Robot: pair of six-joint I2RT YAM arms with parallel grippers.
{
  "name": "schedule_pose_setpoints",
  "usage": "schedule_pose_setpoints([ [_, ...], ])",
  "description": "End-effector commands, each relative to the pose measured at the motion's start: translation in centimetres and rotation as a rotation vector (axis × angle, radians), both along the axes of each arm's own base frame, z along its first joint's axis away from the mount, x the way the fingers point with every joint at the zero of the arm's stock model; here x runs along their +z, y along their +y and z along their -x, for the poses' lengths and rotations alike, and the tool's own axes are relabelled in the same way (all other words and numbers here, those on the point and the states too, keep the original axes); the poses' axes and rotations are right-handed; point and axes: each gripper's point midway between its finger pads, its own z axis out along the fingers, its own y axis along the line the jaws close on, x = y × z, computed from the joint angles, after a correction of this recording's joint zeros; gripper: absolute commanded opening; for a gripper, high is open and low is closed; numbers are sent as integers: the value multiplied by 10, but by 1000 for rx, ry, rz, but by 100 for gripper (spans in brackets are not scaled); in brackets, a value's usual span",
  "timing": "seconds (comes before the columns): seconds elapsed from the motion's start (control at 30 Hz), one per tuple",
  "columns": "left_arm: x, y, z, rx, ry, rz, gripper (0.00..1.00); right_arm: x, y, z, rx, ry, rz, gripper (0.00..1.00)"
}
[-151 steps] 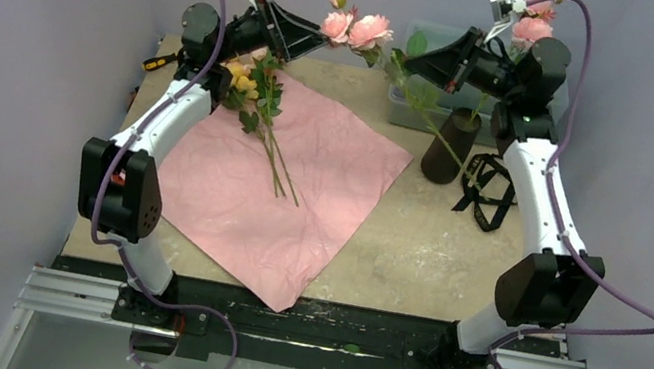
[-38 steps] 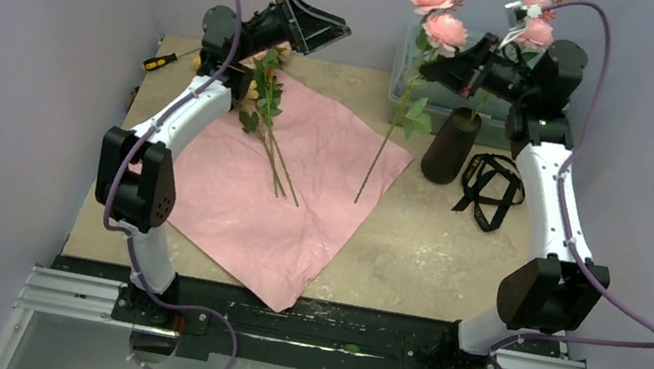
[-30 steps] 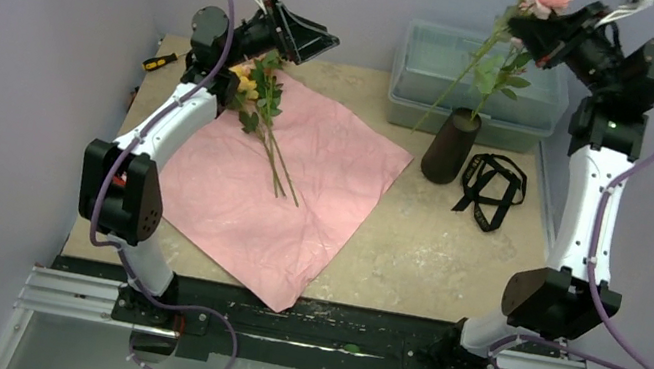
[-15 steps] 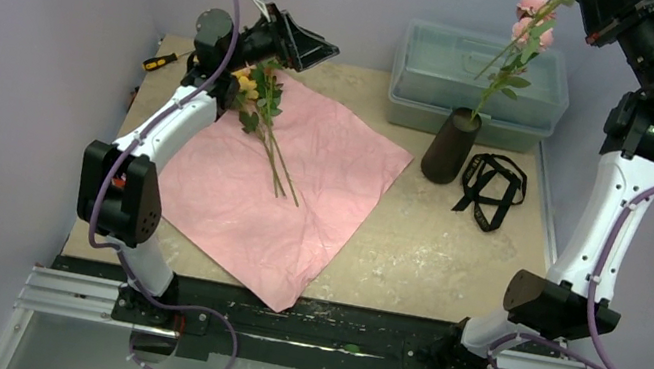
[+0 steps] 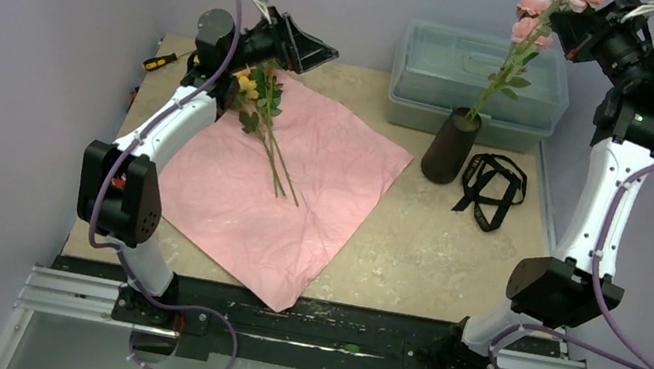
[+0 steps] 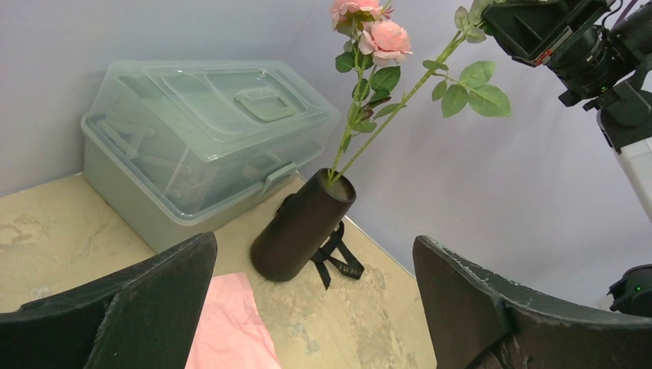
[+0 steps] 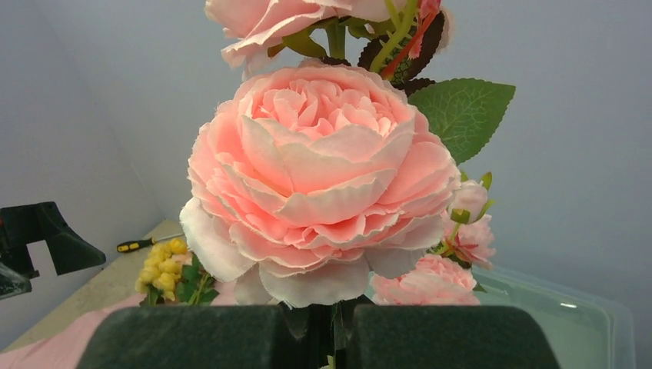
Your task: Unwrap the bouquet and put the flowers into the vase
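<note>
The wrapping is already off. The pink paper point(image 5: 298, 210) is lying spread open across the left and middle of the surface point(image 5: 423, 252), and the black ribbon point(image 5: 490, 188) is lying loose just to the right of the vase point(image 5: 449, 147). One pink stem point(image 6: 382, 38) is standing in the vase on its own.

The right tool point(image 5: 590, 23) is pinching shut on a second pink rose point(image 7: 323, 177) just under the bloom, holding it high near the back wall. Its long stem is slanting down and its foot is sitting in the vase mouth. By my judgement this flower is partly placed and only needs lowering and letting go.

The left tool point(image 5: 312, 43) is gaping fully open and gripping nothing, hovering above the yellow flowers point(image 5: 261, 102). These are lying on the far-left part of the paper and are waiting for their turn.

The vase is standing just in front of the plastic box point(image 5: 478, 79), so room behind it is looking tight, and its mouth is narrow. The right arm is working close to the right wall. A screwdriver point(image 5: 156, 63) is resting near the far-left edge. The paper's near corner is reaching the near edge. The bare stretch between paper and ribbon is offering the most open room.
</note>
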Motion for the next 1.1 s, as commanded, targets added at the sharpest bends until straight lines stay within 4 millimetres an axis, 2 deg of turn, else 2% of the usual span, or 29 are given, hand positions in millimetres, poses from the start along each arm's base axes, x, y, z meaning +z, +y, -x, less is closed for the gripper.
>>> schedule_pose_setpoints([
  [0.0, 9, 8, 4, 17, -42, -14, 100, -7, -3, -3, -12, 4, 14, 0],
  [0.37, -21, 21, -18, 103, 42, -59, 100, -76, 32, -37, 39, 125, 132, 0],
  [0.53, -43, 38, -33, 190, 110, -104, 100, -118, 40, -55, 34, 184, 250, 0],
  [0.63, -60, 51, -40, 244, 159, -138, 99, -133, 39, -62, 22, 209, 269, 3],
  [0.67, -66, 58, -42, 267, 176, -148, 99, -135, 39, -64, 21, 216, 269, 7],
  [0.77, -83, 77, -47, 327, 224, -174, 97, -138, 39, -67, 20, 230, 263, 34],
  [0.83, -93, 89, -48, 354, 254, -198, 95, -137, 39, -66, 18, 234, 260, 40],
  [0.9, -104, 100, -48, 377, 283, -226, 93, -130, 37, -64, -3, 227, 253, 53],
  [1.07, -118, 129, -43, 446, 311, -256, 89, -100, 40, -50, -17, 176, 222, 64],
])
